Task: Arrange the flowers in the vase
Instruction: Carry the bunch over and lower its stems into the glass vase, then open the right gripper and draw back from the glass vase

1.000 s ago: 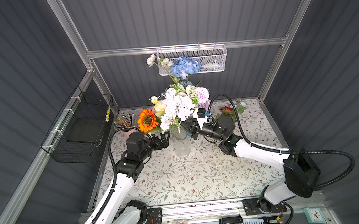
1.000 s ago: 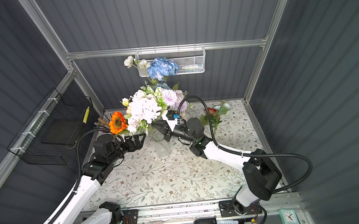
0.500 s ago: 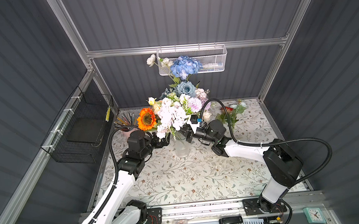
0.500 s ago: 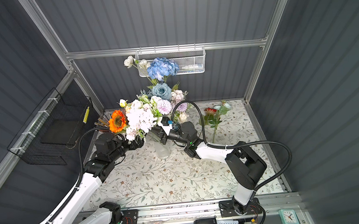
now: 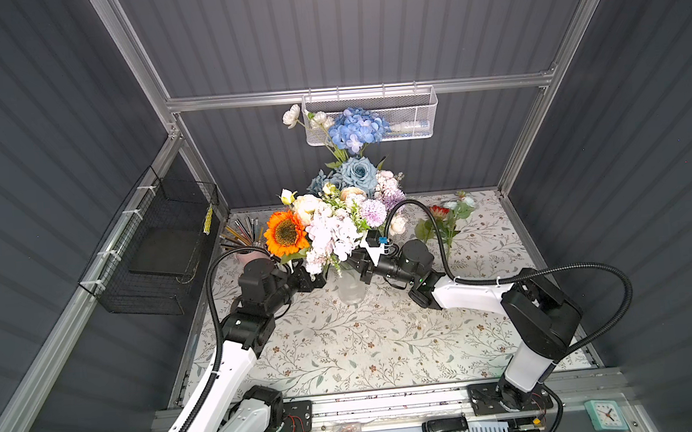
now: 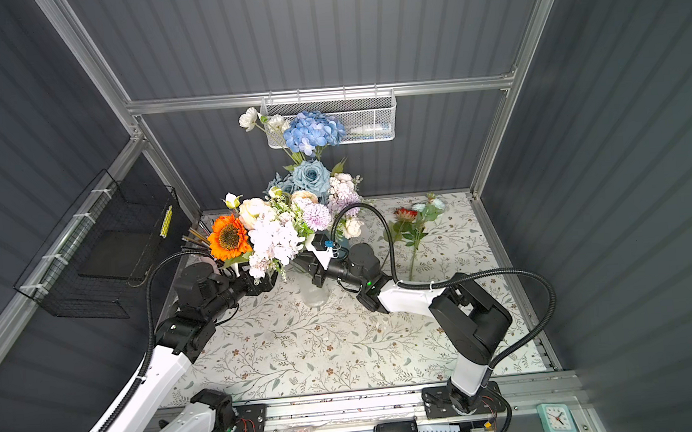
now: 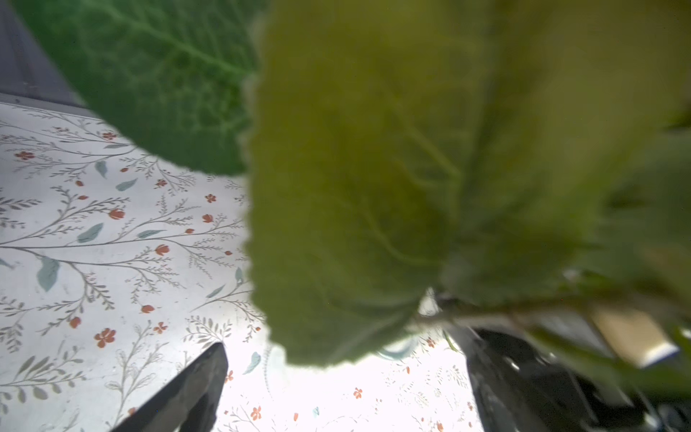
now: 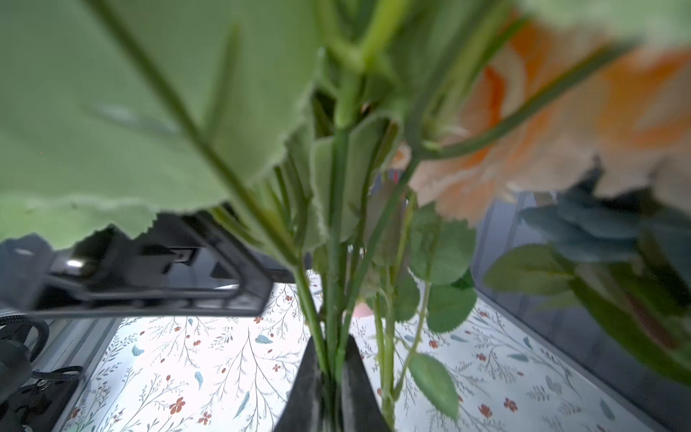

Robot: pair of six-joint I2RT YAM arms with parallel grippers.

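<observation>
A clear glass vase stands mid-table. Above it spreads a bunch of flowers: an orange sunflower, pale pink blossoms, lilac blooms, dusty-blue roses and a tall blue hydrangea. My right gripper is shut on several green stems just above the vase's mouth. My left gripper stands open beside the vase under the sunflower, with leaves hanging before its camera. A red flower and an aqua one lie at the back right.
A pink cup of pencils stands at the back left. A black wire basket hangs on the left wall and a white mesh basket on the back rail. A small clock sits beyond the front edge.
My right gripper has carried the bunch left and down over the vase, uncovering the blue roses behind. The left gripper has stayed open close by the vase.
</observation>
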